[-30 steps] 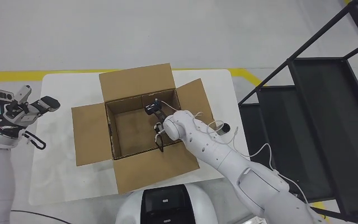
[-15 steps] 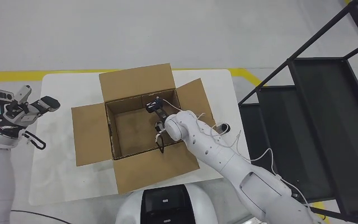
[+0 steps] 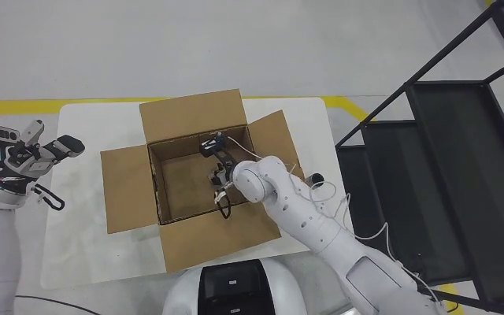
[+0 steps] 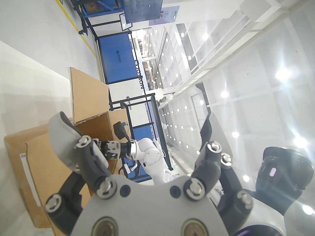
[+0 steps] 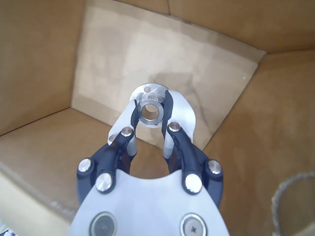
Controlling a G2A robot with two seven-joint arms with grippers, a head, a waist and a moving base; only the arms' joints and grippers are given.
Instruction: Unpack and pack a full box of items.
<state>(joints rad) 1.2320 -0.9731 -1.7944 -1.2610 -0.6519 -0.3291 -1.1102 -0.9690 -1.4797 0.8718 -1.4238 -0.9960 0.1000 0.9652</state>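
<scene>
right gripper (image 5: 151, 106) pointing down inside box (image 3: 193, 118), near its right wall, fingers clamped on hub of metal flange (image 5: 153, 90), flange low over box floor, contact unclear, left gripper (image 4: 134, 124) at desk (image 3: 79, 236) left edge, fingers spread wide, box mid-desk, flaps open

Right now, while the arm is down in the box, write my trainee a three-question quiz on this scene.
1. True or false: the right gripper is shut on a metal flanged part.
2. Relative to the cardboard box, that part is: A beside it; B inside it; C underneath it.
3. Fill in: the left gripper is ____ (open or shut).
Key: 1 true; 2 B; 3 open.
</scene>
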